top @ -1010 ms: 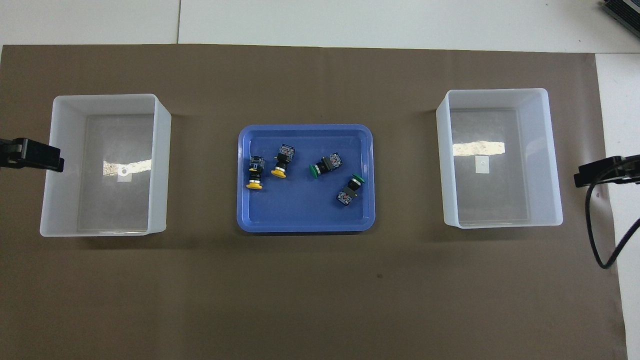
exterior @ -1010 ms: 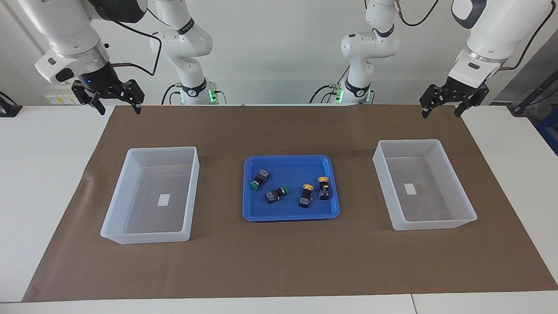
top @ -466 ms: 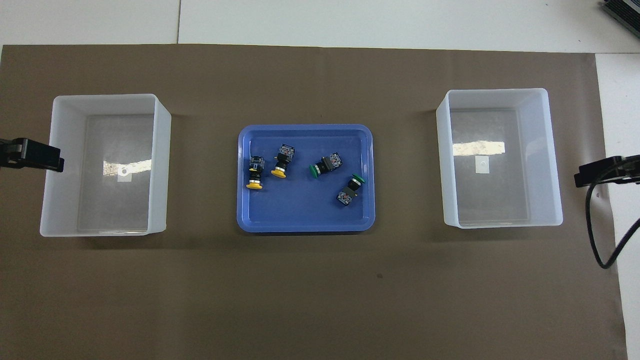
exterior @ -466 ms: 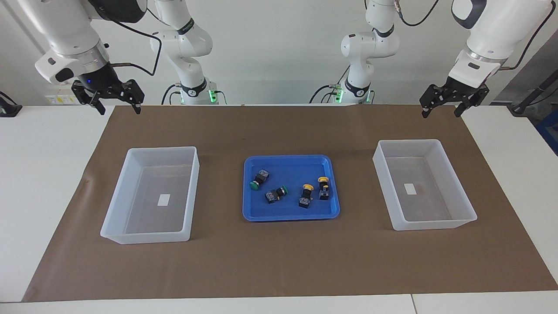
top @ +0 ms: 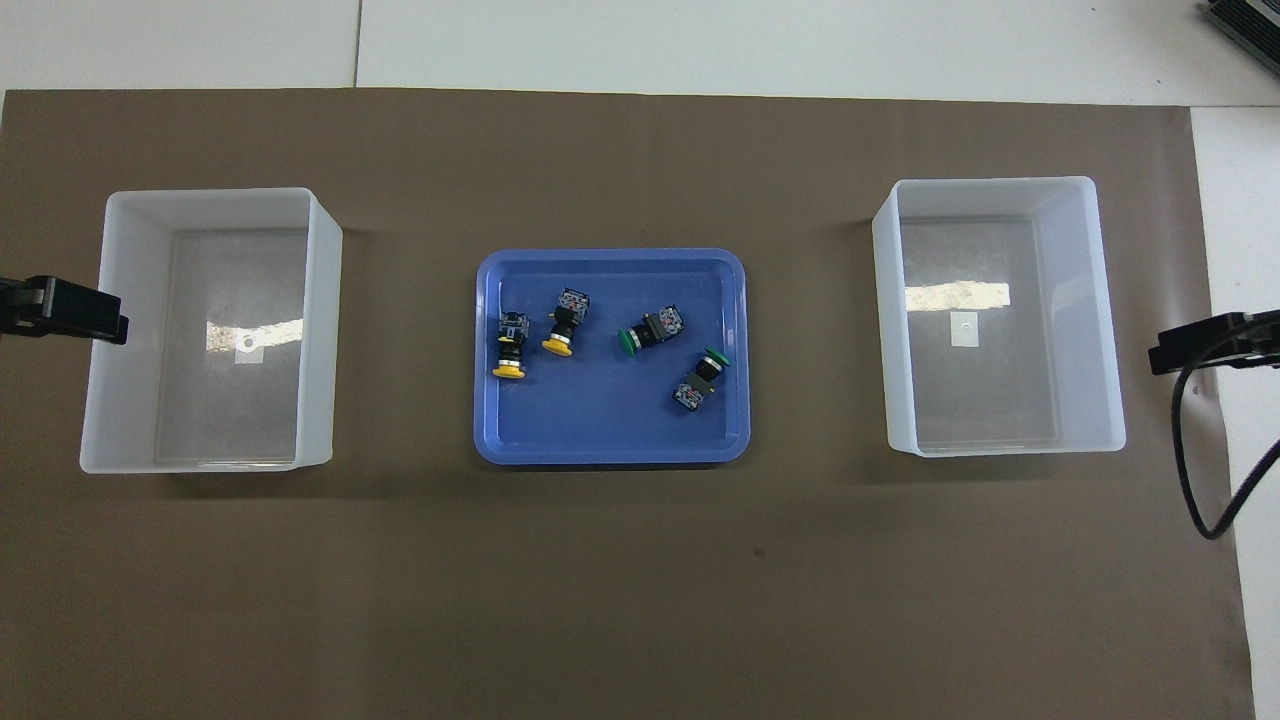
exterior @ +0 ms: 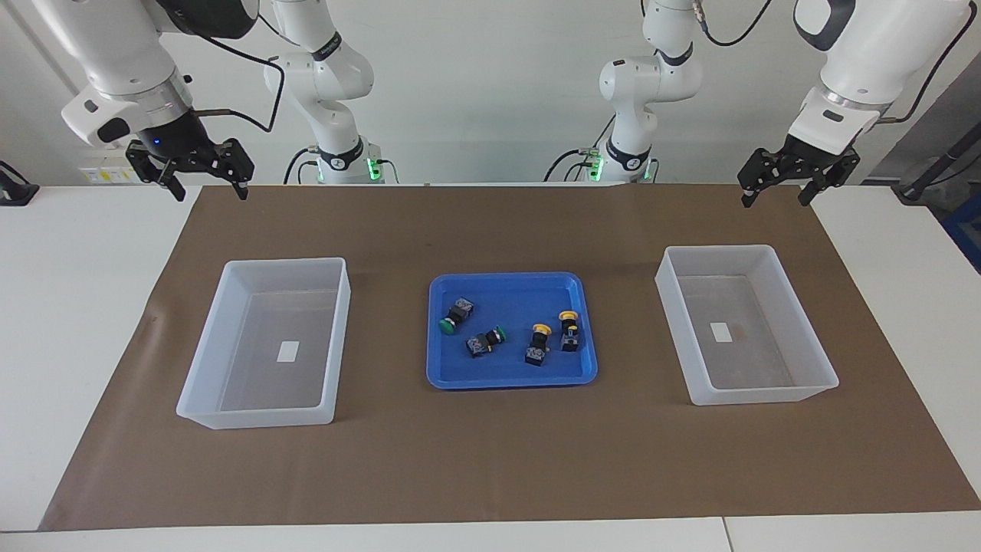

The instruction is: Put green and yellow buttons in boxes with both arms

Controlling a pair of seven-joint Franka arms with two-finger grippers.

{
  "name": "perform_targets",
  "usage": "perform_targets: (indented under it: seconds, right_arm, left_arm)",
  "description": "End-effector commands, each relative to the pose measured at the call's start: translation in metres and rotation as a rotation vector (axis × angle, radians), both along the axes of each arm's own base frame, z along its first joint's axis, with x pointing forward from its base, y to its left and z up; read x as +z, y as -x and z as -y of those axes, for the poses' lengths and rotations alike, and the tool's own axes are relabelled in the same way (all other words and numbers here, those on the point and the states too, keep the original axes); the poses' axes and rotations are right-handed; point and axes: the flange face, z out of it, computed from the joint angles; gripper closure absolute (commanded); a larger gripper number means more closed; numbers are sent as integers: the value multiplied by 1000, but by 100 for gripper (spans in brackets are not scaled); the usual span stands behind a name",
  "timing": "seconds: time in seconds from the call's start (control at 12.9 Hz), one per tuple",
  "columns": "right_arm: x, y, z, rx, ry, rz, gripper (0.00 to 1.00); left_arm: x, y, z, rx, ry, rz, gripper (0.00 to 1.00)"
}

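Observation:
Two green buttons (exterior: 456, 316) (exterior: 486, 341) and two yellow buttons (exterior: 538, 343) (exterior: 569, 330) lie on their sides in a shallow blue tray (exterior: 506, 277) at mid-table. In the overhead view the yellow ones (top: 511, 345) (top: 564, 320) lie toward the left arm's end of the tray (top: 610, 255), the green ones (top: 650, 330) (top: 700, 378) toward the right arm's. One translucent box (exterior: 720, 249) (top: 210, 195) stands at the left arm's end, one (exterior: 283, 262) (top: 990, 183) at the right arm's; each holds only a white label. My left gripper (exterior: 774, 201) (top: 90, 320) and right gripper (exterior: 212, 195) (top: 1190, 345) hang open and empty, high over the mat's two ends, by the boxes' outer sides.
A brown mat (exterior: 490, 460) covers the table under the boxes and tray. Two smaller white arms with green lights (exterior: 337, 92) (exterior: 636, 92) stand at the robots' edge. A black cable (top: 1200, 480) loops down from the right arm.
The right arm's wrist and gripper stay in place. Nothing has moved.

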Motion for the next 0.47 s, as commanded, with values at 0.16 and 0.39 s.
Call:
perform_targets:
  seconds: [0.16,0.39]
  right_arm:
    - [4,4,1,15,-12,-7,0]
    - [4,4,0,16,-12,-8,0]
  left_arm:
    - [0,5,-3,-1,0,-10,0]
    - [0,5,-3,-1,0,-10,0]
